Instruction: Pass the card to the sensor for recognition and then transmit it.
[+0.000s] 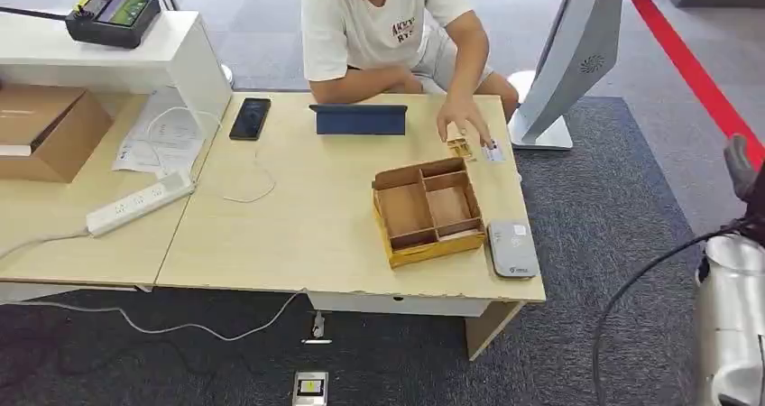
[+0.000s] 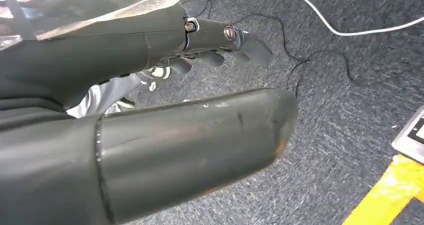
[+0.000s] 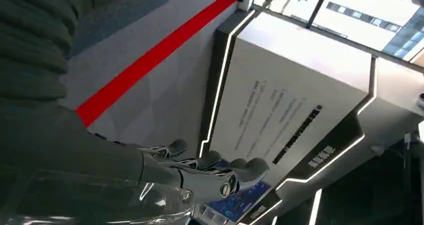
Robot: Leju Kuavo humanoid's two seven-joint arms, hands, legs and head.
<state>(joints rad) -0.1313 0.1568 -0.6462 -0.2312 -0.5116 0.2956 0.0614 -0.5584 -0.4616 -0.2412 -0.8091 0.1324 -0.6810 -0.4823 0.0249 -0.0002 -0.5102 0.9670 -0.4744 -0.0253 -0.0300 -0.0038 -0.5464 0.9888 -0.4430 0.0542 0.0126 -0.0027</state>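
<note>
My silver right arm (image 1: 732, 325) sits at four o'clock; its dark-fingered right hand (image 3: 210, 172) and my grey-thumbed left hand (image 2: 200, 85) hold nothing, fingers apart.

I see bare tabletop (image 1: 307, 216) left of the divided box (image 1: 427, 209) | person's hand (image 1: 464, 120) covers the card (image 1: 493, 152) behind it | reader (image 1: 512, 248) crowds the box's right side | kiosk base (image 1: 539, 135) blocks the far corner

1. My left robot hand (image 2: 165, 110) has a thick, smooth dark-grey thumb, darker fingers (image 2: 210, 59) and silver screws.
2. My right robot hand (image 3: 200, 172) has grey ribbed cover and glossy silver knuckles.
3. A black cable (image 1: 631, 289) loops beside my silver right arm (image 1: 731, 325).
</note>
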